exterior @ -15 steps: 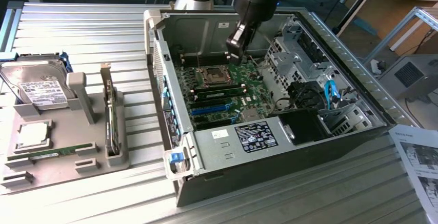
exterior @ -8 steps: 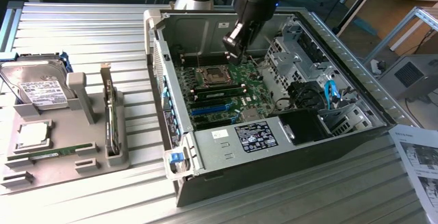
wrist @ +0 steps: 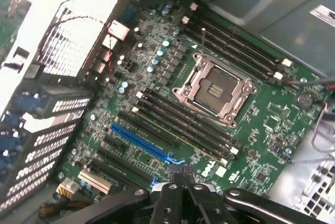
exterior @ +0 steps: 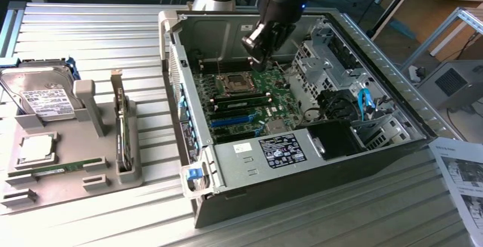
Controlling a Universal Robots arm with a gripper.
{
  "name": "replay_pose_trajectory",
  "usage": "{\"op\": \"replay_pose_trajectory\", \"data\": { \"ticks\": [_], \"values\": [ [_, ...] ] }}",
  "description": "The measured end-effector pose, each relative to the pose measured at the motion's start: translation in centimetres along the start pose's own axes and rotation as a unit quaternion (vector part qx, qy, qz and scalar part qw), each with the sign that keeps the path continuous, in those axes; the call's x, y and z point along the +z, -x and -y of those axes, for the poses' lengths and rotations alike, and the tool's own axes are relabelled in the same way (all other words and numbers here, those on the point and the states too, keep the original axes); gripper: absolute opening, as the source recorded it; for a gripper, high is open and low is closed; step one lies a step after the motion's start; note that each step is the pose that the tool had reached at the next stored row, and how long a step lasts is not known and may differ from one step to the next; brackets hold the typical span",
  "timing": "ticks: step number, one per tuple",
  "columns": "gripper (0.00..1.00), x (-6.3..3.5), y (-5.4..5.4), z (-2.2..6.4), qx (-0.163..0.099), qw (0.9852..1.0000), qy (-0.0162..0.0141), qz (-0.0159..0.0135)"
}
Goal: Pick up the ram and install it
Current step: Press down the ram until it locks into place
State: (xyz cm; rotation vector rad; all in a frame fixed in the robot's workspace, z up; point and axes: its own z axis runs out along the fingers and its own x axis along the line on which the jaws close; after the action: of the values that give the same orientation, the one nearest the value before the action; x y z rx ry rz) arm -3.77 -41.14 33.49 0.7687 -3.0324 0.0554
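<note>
open computer case [exterior: 354,162] fills the centre and right of the exterior frame, side panel off. inside it: green motherboard [exterior: 261,97] with a bare metal processor socket [exterior: 234,81] near frame centre, black memory slots just below the socket, a blue expansion slot [exterior: 230,120] lower down, a labelled power supply box [exterior: 261,154] at lower centre, drive cage and blue cable [exterior: 366,101] to the right.

a green stick, the ram [exterior: 253,95], sits along the slots just below the socket in the exterior view; whether it is fully seated i cannot tell. in the wrist view the same slot bank [wrist: 183,122] is too blurred to pick the stick out.

grey parts tray [exterior: 106,182] at the left of the exterior frame holds a hard drive [exterior: 42,94] at its upper left, a square chip [exterior: 34,148] below that, a second green stick [exterior: 56,169] standing on edge between raised holders, and an expansion card [exterior: 119,128] standing on edge in its holder.

gripper [exterior: 261,66] hangs inside the case, upper centre of the exterior frame, just above the socket. in the wrist view the gripper [wrist: 178,174] shows at bottom centre; fingers pressed together with nothing between them.

cut off: arm above the top edge, a printed sheet [exterior: 462,173] at the right edge, the tray at the left edge. lower case wall is in shadow.
</note>
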Motion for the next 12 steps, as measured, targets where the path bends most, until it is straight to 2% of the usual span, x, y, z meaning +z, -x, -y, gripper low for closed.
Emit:
{"op": "replay_pose_trajectory", "data": {
  "ticks": [2,4,5,7,8,9,10,11,12],
  "values": [
    [0.11,0.0,0.0,0.0,0.04,0.9992,0.0019,-0.0007],
    [0.11,0.0,0.0,0.0,0.066,0.9978,0.0029,-0.0012],
    [0.11,0.0,0.0,0.0,0.08,0.9968,0.0033,-0.0016],
    [0.11,0.0,0.0,0.0,0.115,0.9933,0.0044,-0.0025],
    [0.11,0.0,0.0,0.0,0.141,0.99,0.005,-0.0032],
    [0.11,0.0,0.0,0.0,0.175,0.9846,0.0059,-0.0041],
    [0.11,0.0,0.0,0.0,0.192,0.9814,0.0063,-0.0046],
    [0.11,0.0,0.0,0.0,0.215,0.9765,0.0069,-0.0052],
    [0.11,0.0,0.0,0.0,0.245,0.9696,0.008,-0.0059]
  ]
}}
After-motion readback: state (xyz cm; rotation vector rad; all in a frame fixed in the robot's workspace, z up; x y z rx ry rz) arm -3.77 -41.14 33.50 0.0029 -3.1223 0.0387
